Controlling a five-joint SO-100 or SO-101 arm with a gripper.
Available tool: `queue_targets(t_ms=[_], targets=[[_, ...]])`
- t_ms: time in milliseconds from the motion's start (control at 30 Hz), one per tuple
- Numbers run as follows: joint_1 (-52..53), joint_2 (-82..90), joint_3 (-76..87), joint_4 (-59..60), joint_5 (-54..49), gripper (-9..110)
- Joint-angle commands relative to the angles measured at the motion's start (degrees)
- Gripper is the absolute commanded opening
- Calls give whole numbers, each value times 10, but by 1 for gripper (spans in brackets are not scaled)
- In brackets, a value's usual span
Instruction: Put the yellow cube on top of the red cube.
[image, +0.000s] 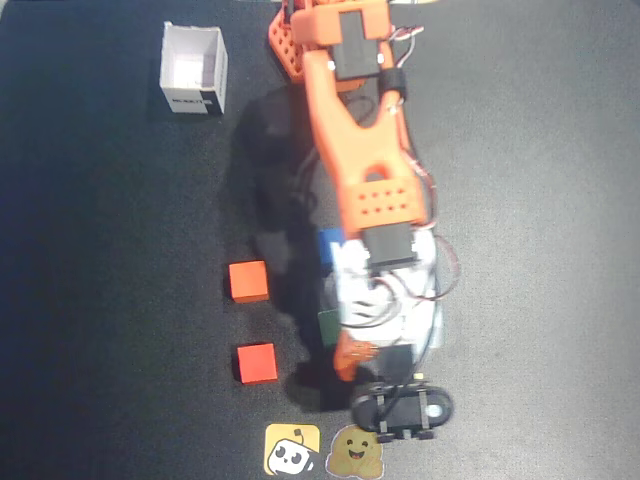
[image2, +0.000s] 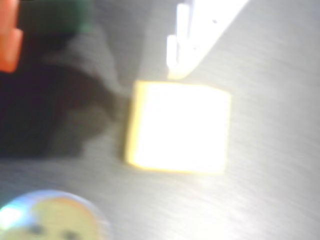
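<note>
While the arm stretches down the middle of the dark matte tabletop (image: 100, 250) in the overhead view, its claw (image: 385, 385) hangs near the bottom edge; the red cube (image: 256, 362) sits apart to its left, below a lighter orange-red cube (image: 248, 281). No yellow cube shows here, presumably hidden under the arm.

Seen from the wrist view, the yellow cube (image2: 177, 127) lies pale, square and overexposed on the tabletop, just below a white fingertip (image2: 180, 55). The jaws stand part open. Judging by this, the approach is in hand; next, straddle the cube squarely.
</note>
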Motion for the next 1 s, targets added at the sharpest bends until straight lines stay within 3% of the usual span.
queue_targets(t_ms=[0,967], targets=[[-23,28,-1,-31,38,24],[-27,-45,76,-161,57,18]])
